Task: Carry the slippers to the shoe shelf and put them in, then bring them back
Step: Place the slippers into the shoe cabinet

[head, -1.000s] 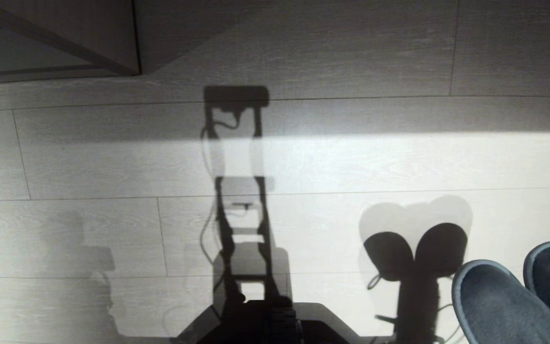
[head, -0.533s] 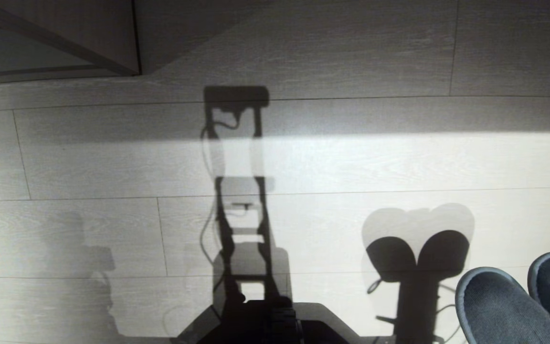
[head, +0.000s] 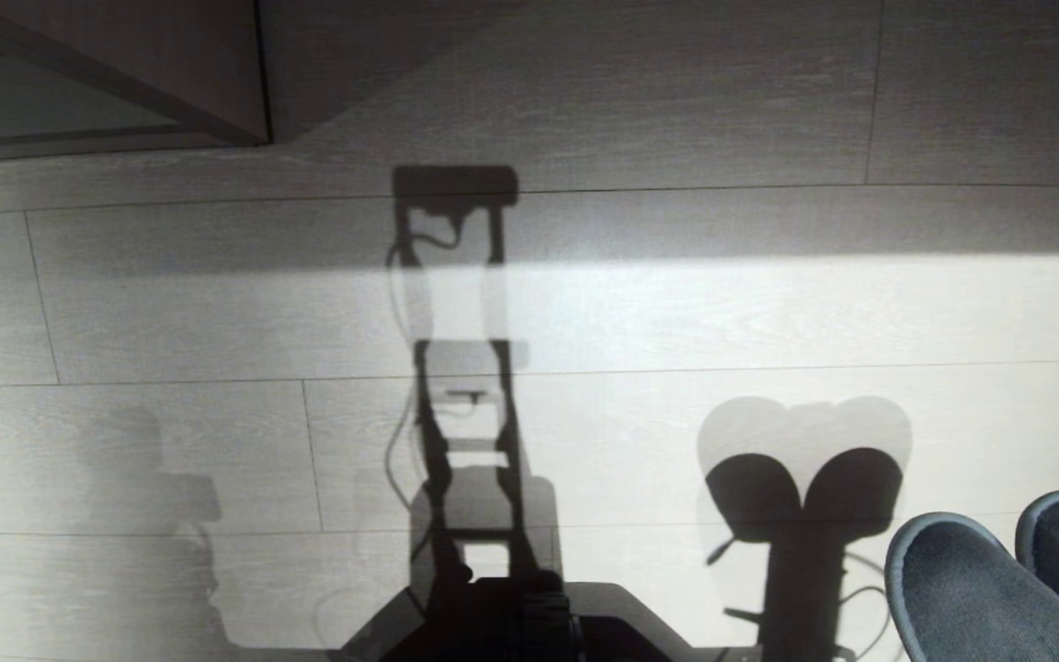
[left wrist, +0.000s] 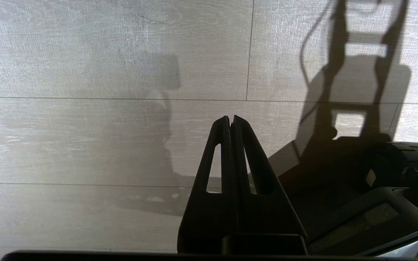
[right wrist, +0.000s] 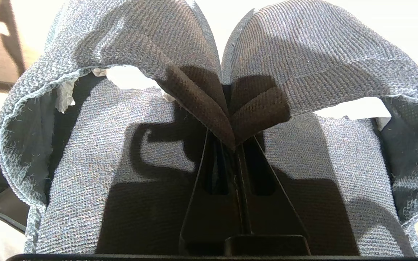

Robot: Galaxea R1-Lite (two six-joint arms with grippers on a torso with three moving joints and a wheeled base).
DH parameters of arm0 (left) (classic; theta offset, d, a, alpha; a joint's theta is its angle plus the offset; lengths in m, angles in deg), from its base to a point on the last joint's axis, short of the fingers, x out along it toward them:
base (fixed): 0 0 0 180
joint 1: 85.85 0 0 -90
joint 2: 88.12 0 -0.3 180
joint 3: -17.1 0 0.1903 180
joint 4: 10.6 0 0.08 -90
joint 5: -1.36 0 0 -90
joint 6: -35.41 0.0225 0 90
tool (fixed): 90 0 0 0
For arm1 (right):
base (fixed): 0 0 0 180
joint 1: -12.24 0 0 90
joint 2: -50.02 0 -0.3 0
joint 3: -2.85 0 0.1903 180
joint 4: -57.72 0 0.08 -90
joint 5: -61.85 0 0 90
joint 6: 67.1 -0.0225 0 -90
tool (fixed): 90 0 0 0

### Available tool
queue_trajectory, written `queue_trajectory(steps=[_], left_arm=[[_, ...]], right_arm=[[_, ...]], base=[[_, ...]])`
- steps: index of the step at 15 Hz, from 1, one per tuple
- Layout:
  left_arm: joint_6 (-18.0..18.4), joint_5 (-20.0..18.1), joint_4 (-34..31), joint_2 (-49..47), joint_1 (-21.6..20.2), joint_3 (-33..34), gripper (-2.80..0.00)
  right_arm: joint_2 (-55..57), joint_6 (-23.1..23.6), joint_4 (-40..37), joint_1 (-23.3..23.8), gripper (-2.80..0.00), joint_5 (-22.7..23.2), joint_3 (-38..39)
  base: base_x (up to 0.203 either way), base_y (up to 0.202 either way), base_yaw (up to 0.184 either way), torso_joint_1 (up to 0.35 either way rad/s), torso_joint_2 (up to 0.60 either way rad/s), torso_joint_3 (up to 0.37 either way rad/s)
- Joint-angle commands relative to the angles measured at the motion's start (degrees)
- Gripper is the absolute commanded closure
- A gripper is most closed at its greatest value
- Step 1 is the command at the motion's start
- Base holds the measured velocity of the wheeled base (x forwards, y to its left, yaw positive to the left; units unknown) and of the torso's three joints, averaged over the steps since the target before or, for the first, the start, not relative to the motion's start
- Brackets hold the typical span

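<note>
The slippers [right wrist: 209,108] hung as a pair from the right gripper [right wrist: 235,146], whose closed jaws pinched the two inner edges together where the uppers met. In the head view only their toe ends [head: 998,588] showed, at the lower right corner of the frame, with their heart-shaped shadow on the floor [head: 585,313] just left of them.

The pinch took in only a fold of soft ribbed fabric from each slipper, so one could probably slide free under a jolt or swing while being carried, and the other might follow. Dangling low, they could also catch an edge of the pale wood-grain unit [head: 107,83] at the upper left of the frame.

The left gripper [left wrist: 230,121] sat clenched and empty above the floor, at the lower centre of its own view.
</note>
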Motion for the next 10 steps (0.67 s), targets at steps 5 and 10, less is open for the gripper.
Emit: queue_trajectory(steps=[5,10], left_arm=[[-0.05,-0.07,0.01,0.00,0.00,0.00,0.00],[-0.05,-0.07,0.01,0.00,0.00,0.00,0.00]], right_arm=[[0.12,0.06,0.04,0.02,0.00,0.05,0.07],[0.12,0.06,0.04,-0.07,0.00,0.05,0.07]], base=[[0.000,0.000,0.000,0.000,0.00,0.000],[0.000,0.000,0.000,0.000,0.00,0.000]])
